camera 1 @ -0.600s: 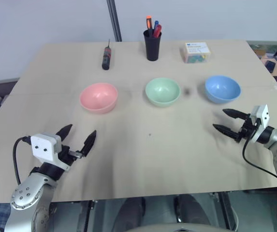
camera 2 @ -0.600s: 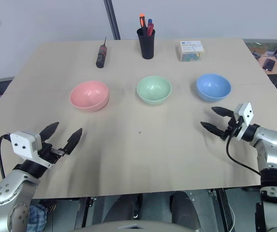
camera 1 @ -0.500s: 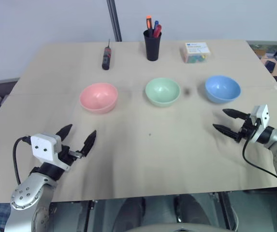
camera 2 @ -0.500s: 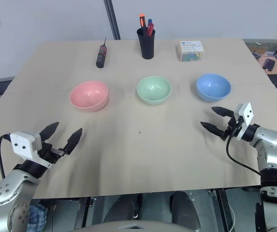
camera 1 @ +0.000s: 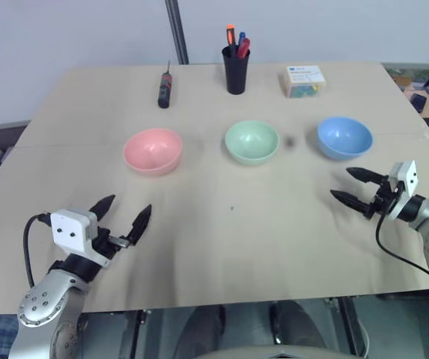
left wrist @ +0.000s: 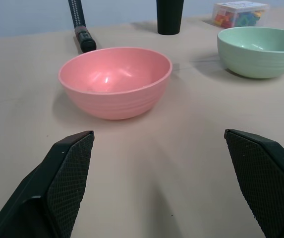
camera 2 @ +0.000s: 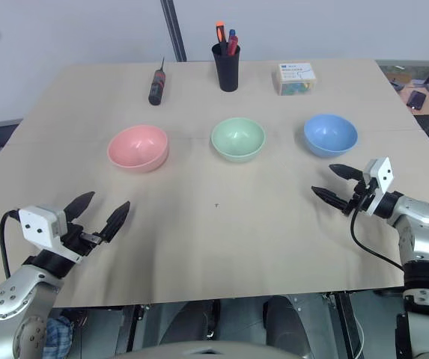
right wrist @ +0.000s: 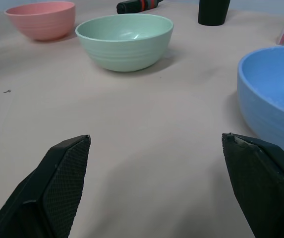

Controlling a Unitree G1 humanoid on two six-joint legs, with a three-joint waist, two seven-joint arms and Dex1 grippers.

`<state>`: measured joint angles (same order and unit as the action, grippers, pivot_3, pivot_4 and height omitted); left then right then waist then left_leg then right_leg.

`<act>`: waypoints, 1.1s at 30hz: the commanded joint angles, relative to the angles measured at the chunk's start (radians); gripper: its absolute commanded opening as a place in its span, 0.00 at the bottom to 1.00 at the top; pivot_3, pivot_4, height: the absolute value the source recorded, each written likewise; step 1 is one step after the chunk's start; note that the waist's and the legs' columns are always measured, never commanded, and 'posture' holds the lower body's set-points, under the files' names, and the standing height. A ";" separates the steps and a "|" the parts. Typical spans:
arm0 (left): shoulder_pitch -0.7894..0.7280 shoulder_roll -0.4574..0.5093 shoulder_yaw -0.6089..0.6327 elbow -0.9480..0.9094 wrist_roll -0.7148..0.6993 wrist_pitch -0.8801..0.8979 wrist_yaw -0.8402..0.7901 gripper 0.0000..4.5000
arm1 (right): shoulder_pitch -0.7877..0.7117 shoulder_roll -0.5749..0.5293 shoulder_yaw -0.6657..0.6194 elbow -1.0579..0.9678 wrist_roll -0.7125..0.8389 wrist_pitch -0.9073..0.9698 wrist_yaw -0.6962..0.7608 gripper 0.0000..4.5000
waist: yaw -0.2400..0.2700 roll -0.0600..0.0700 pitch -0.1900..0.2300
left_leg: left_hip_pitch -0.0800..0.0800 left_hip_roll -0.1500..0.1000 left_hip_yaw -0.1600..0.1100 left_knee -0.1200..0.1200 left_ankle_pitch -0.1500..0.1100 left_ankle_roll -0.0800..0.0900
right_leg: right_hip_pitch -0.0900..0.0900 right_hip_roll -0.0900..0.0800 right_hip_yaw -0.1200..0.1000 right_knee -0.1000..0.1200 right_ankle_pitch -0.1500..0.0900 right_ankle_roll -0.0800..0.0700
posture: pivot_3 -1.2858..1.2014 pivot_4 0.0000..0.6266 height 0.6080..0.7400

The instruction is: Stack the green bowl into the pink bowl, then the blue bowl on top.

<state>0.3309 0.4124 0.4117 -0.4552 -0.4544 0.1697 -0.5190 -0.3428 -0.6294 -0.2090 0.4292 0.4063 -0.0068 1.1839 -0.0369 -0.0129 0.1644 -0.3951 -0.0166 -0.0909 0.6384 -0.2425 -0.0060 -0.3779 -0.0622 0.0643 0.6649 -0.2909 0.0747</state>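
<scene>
I see nothing stacked yet: the pink bowl [camera 1: 153, 151], green bowl [camera 1: 251, 141] and blue bowl [camera 1: 344, 137] sit apart on the counter [camera 1: 221, 239]. My left claw [camera 1: 121, 216] and right claw [camera 1: 349, 187] are both spread, empty.

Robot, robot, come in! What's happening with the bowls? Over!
Left tool open, empty; right tool open, empty. Green bowl, pink bowl, blue bowl sit apart in a row, unstacked. Nothing between tools and bowls.
</scene>
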 commanded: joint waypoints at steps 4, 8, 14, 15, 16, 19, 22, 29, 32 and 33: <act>-0.005 0.008 0.001 -0.002 0.001 -0.014 -0.005 0.99 | 0.014 -0.020 -0.029 -0.060 0.023 -0.010 0.003 0.99 | 0.000 0.000 0.000 | 0.000 0.000 0.000 0.000 0.000 0.000 | 0.000 0.000 0.000 0.000 0.000 0.000 | 0.52 0.24 1.00; -0.029 0.017 -0.003 0.007 0.012 0.007 0.012 0.99 | 0.028 -0.012 -0.019 -0.114 0.025 -0.011 0.005 0.99 | 0.000 0.000 0.000 | 0.000 0.000 0.000 0.000 0.000 0.000 | 0.000 0.000 0.000 0.000 0.000 0.000 | 0.52 0.24 1.00; -0.137 0.083 -0.048 -0.002 0.086 0.149 0.107 0.99 | 0.038 -0.004 0.012 -0.277 0.056 0.043 0.001 0.99 | 0.000 0.000 0.000 | 0.000 0.000 -0.001 0.001 0.000 0.000 | 0.000 0.000 0.000 0.001 0.000 0.000 | 0.52 0.24 1.00; -0.164 0.097 -0.058 0.001 0.106 0.167 0.121 0.99 | 0.039 -0.003 0.019 -0.305 0.061 0.056 0.000 0.99 | 0.000 0.000 0.000 | 0.000 0.000 -0.001 0.001 0.000 0.000 | 0.000 0.000 0.000 0.002 0.000 0.000 | 0.52 0.24 1.00; -0.200 0.120 -0.075 -0.002 0.142 0.203 0.147 0.99 | 0.041 -0.001 0.029 -0.340 0.066 0.074 -0.003 0.99 | 0.002 0.000 0.000 | 0.000 0.000 -0.001 0.002 0.000 0.000 | 0.000 0.001 0.000 0.002 0.000 0.000 | 0.52 0.24 1.00; -0.305 0.161 -0.113 0.019 0.204 0.278 0.191 0.99 | 0.043 0.005 0.051 -0.419 0.078 0.118 -0.025 0.99 | 0.003 0.000 0.000 | 0.000 -0.001 -0.002 0.004 0.000 0.000 | 0.000 0.001 -0.001 0.006 0.000 0.000 | 0.52 0.24 1.00; -0.401 0.176 -0.152 0.053 0.209 0.340 0.185 0.99 | 0.040 0.003 0.069 -0.476 0.092 0.160 -0.038 0.99 | 0.003 0.000 0.000 | 0.000 -0.003 -0.003 0.005 0.000 0.000 | 0.000 0.001 -0.001 0.008 0.000 0.000 | 0.52 0.24 1.00; -0.615 0.199 -0.314 0.278 0.337 0.345 0.169 0.99 | 0.035 0.006 0.115 -0.594 0.096 0.173 -0.040 0.99 | 0.002 0.000 0.000 | 0.000 -0.006 -0.009 0.006 0.000 0.000 | -0.001 0.001 -0.004 0.010 0.000 0.000 | 0.52 0.24 1.00; -0.674 0.194 -0.348 0.348 0.363 0.302 0.150 0.99 | 0.031 0.012 0.118 -0.613 0.098 0.173 -0.056 0.99 | 0.001 0.000 0.000 | 0.000 -0.006 -0.010 0.007 0.000 0.000 | -0.001 0.000 -0.003 0.011 0.000 0.000 | 0.52 0.24 1.00; -0.689 0.193 -0.351 0.362 0.366 0.291 0.145 0.99 | 0.031 0.011 0.117 -0.617 0.100 0.175 -0.062 0.99 | 0.001 0.000 0.000 | -0.001 -0.006 -0.010 0.007 0.000 0.000 | -0.001 0.000 -0.003 0.010 0.000 0.000 | 0.52 0.24 1.00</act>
<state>-0.3338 0.5959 0.0543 -0.0918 -0.1076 0.4981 -0.3670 -0.2984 -0.6171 -0.0786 -0.1497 0.4894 0.1704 1.1293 -0.0363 -0.0133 0.1648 -0.3960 -0.0228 -0.1013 0.6455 -0.2424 -0.0062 -0.3791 -0.0625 0.0611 0.6753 -0.2911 0.0749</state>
